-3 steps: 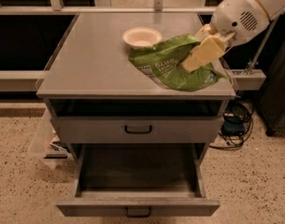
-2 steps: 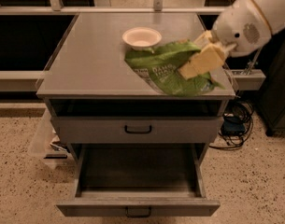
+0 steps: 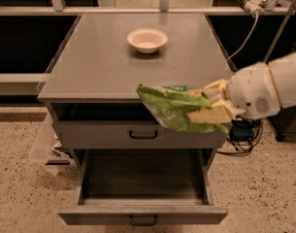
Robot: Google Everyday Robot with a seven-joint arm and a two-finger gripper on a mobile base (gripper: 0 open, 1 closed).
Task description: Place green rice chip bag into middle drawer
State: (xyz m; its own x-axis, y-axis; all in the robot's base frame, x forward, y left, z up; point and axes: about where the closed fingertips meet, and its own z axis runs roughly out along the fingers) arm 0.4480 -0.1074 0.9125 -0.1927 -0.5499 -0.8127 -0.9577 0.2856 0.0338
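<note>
now off the desk (image 3: 99, 67), our jaws grasp the green rice chip bag (image 3: 166, 106); dropped here, it may miss the middle drawer (image 3: 99, 216).

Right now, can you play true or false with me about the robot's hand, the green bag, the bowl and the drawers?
1. The gripper is shut on the green bag. True.
2. The bag lies inside the lower drawer. False: it hangs in the air at the cabinet's front edge, above that drawer.
3. The bowl sits on the cabinet top. True.
4. The bowl is upside down. False: it stands upright.
5. Both drawers are pulled out. False: the upper drawer is shut; only the lower one is open.
</note>
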